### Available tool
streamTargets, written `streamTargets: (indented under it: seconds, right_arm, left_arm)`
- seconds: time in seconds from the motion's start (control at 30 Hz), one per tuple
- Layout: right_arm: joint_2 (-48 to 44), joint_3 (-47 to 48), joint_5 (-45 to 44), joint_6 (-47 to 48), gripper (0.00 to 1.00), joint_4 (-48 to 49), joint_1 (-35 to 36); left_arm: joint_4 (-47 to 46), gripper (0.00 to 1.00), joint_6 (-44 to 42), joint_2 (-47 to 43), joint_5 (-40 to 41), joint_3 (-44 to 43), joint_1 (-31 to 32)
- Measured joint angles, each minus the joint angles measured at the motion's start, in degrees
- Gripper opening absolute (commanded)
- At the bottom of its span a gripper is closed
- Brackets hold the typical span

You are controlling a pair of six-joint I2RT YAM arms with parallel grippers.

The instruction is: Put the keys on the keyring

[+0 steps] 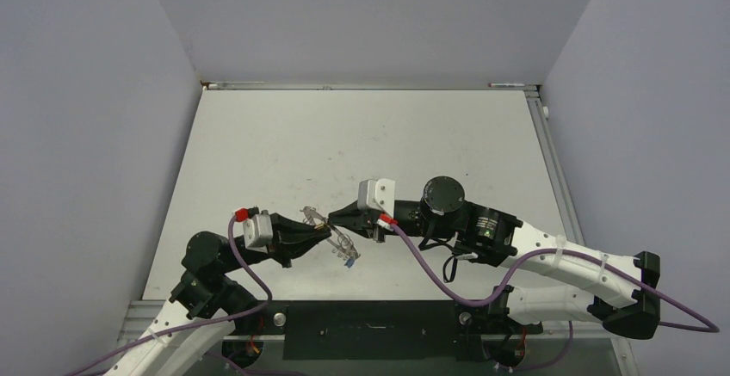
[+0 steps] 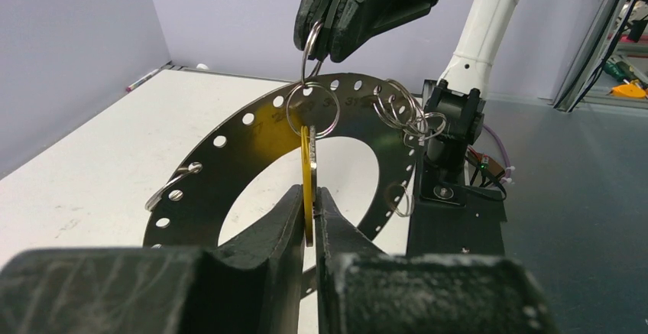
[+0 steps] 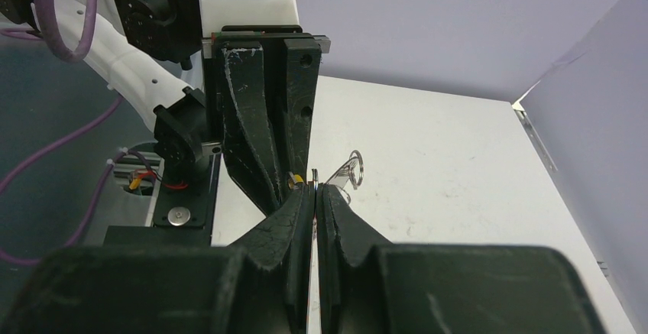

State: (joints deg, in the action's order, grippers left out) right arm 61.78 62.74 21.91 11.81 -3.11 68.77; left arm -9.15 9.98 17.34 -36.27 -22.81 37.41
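Observation:
The keyring is a wide, flat silvery-grey loop with a row of holes, held in the air between the grippers; it also shows in the top view. Several small split rings hang from its holes. My left gripper is shut on the yellow-headed key, seen edge-on, whose head hangs from a split ring. My right gripper comes level from the right, shut on a small split ring; in its own view the ring is edge-on. A blue-headed key hangs below.
Both grippers meet above the white table, near its front edge. The left gripper's fingers stand right in front of the right gripper. Grey walls enclose the table; the black base plate lies below.

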Motion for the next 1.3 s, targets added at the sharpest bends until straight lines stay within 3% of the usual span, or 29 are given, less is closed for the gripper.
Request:
streamTargets:
  seconds: [1.3]
  right_arm:
    - [0.2,-5.4,-5.2,-0.5,0.05,0.1,0.0]
  left_arm:
    - [6.0,0.0,-3.0,-0.7,3.7,-1.2,-1.2]
